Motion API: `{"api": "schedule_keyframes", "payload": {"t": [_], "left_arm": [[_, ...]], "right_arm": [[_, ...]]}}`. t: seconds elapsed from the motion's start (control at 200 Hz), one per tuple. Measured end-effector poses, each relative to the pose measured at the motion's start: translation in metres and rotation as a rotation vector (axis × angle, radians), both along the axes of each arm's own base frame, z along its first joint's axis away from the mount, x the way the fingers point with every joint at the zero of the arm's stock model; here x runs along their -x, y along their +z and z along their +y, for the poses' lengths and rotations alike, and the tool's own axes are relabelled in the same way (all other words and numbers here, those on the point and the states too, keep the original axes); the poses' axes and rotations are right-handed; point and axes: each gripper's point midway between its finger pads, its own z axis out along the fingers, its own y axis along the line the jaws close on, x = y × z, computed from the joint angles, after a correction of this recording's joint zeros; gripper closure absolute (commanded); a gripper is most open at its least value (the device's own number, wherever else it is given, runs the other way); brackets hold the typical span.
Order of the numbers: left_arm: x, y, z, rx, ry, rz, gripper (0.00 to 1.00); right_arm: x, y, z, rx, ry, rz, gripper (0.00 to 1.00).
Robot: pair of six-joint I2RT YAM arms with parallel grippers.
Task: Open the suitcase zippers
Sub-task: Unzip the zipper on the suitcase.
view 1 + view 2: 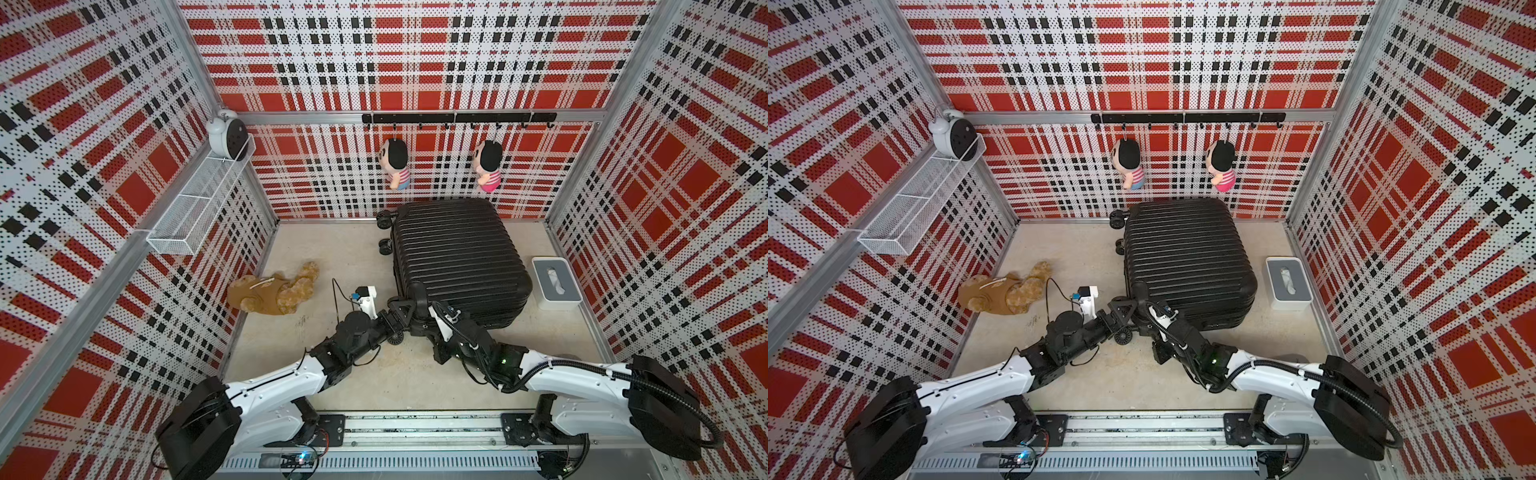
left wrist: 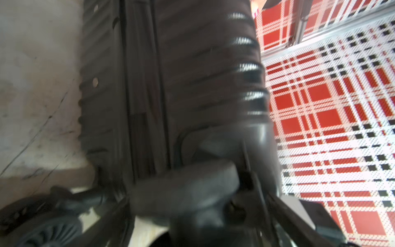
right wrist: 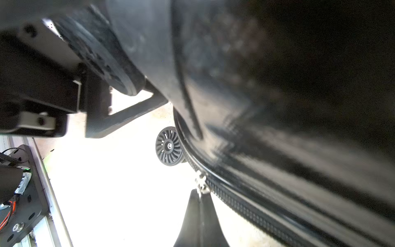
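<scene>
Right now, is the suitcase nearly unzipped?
Barely begun. Done: the right fingers are shut on a pull. In hand: dragging it along the zipper hasn't visibly started. To do: almost everything; the suitcase looks closed in both top views, and the left fingers are spread around a wheel.

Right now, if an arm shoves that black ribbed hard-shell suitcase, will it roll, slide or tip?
Probably slides: the black ribbed hard-shell suitcase lies flat on its broad side, its small black spinner wheels pointing sideways. Tipping looks unlikely, so low. Ribbed throughout, it probably stays stiff.
</scene>
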Motion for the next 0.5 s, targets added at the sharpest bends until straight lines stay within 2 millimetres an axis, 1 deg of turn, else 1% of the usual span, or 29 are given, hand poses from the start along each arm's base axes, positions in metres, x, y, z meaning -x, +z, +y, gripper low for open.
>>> {"api": "schedule_keyframes", "payload": {"t": [0.09,0.175,0.306,0.371,0.431,0.496], "left_arm": [[0.006,0.004,0.007,-0.025,-0.006,-0.001,0.02],[0.005,0.011,0.021,-0.04,0.016,-0.014,0.02],[-0.012,0.019,0.053,-0.031,0.084,-0.027,0.01],[-0.02,0.02,0.063,-0.012,0.094,-0.026,0.01],[-0.025,0.018,0.067,0.002,0.085,-0.019,0.01],[-0.026,0.015,0.063,0.013,0.054,-0.011,0.01]], "right_arm": [[0.0,0.001,-0.001,-0.001,-0.002,0.001,1.0],[0.001,0.002,-0.002,-0.004,-0.005,-0.002,1.0],[0.001,0.003,-0.004,-0.005,-0.007,-0.004,1.0],[0.001,0.003,-0.005,-0.003,-0.011,-0.006,1.0],[0.001,0.003,-0.006,-0.001,-0.013,-0.006,1.0],[0.001,0.004,-0.007,0.002,-0.016,-0.006,1.0]]}}
